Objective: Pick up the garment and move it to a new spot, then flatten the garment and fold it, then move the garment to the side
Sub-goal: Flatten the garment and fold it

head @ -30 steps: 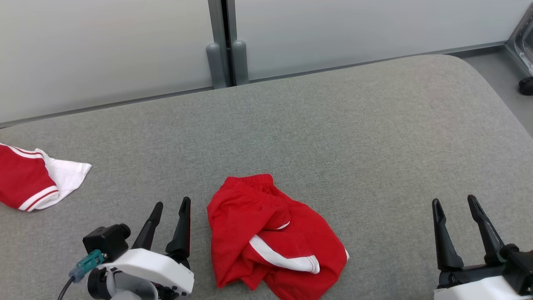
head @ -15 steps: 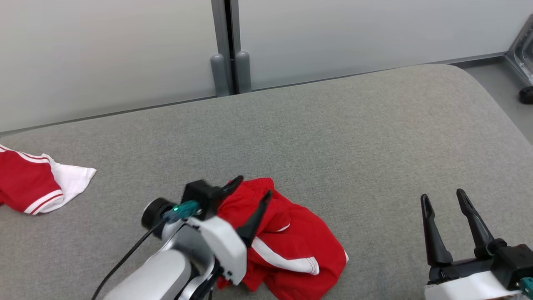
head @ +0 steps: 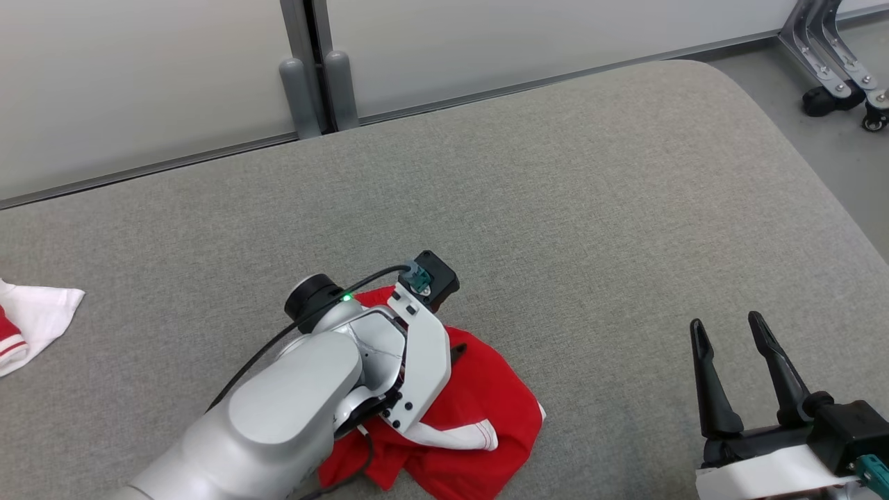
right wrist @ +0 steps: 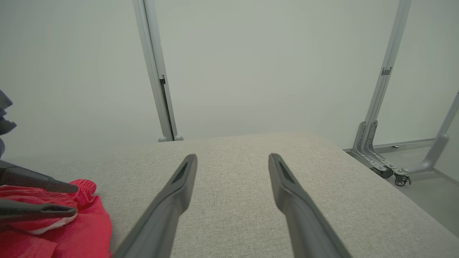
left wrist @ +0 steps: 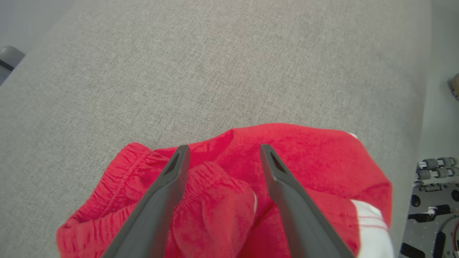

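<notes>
Hovered with left gripper [left wrist: 223, 148] spread wide and empty just above shorts [left wrist: 308, 161] crumpled at the cushion's [head: 555, 208] near edge, and with right gripper [head: 726, 323] likewise open nearer that edge's right end; probably needed lowering astride the bunched waistband fold [left wrist: 215, 190] and pinching deep to catch several layers.

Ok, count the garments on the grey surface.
2: red shorts under the left pincer, and a white-and-red garment at the head view's left edge, cut off by the frame.
</notes>
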{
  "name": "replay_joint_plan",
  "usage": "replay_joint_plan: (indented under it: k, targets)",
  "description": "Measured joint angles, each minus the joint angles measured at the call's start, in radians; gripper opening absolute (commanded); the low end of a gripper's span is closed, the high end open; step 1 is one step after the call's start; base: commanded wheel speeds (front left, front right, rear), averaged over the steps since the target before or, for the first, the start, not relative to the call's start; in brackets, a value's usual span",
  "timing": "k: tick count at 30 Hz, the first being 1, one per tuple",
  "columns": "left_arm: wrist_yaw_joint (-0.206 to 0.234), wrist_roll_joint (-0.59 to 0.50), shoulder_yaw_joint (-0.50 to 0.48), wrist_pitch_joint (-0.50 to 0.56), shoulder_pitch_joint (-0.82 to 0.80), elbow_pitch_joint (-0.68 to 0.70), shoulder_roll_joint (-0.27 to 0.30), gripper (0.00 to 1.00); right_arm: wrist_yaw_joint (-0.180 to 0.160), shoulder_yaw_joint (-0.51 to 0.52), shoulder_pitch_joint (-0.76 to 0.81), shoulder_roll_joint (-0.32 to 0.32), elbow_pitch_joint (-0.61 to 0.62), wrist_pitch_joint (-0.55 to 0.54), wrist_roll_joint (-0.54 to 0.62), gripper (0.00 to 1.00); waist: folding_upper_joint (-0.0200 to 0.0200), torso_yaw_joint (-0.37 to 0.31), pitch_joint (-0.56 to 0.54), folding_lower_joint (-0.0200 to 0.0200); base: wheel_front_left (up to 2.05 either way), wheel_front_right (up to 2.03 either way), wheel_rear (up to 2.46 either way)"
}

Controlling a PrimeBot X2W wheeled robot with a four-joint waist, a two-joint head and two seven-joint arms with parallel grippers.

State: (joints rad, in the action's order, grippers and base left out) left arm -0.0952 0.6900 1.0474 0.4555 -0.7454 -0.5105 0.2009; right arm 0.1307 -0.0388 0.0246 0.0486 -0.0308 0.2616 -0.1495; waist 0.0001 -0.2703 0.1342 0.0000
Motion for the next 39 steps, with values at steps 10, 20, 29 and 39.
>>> replay_joint_plan:
  k: [10, 20, 29, 39]
  targets:
    - [-0.029, 0.055, 0.074, 0.146, -0.045, -0.132, 0.004, 0.50, 0.000, 0.005, 0.000, 0.000, -0.009, 0.000, -0.008, 1.00, 0.0000, 0.005, 0.001, 0.0000, 0.00, 0.00, 0.00]
    - [-0.028, 0.141, 0.042, 0.091, -0.046, -0.037, 0.026, 0.00, 0.000, 0.024, 0.007, 0.000, -0.008, 0.000, 0.002, 1.00, 0.0000, 0.056, -0.017, 0.0000, 0.00, 0.00, 0.00]
    - [0.097, 0.202, -0.186, -0.199, -0.108, 0.046, -0.044, 0.00, 0.000, 0.015, 0.011, 0.000, -0.009, 0.000, 0.015, 1.00, 0.0000, 0.069, -0.024, 0.0000, 0.00, 0.00, 0.00]
    - [0.186, 0.228, -0.337, -0.468, -0.177, 0.044, -0.128, 0.00, 0.000, 0.006, 0.012, 0.000, -0.017, 0.000, 0.024, 1.00, 0.0000, 0.044, -0.049, 0.0000, 0.00, 0.00, 0.00]
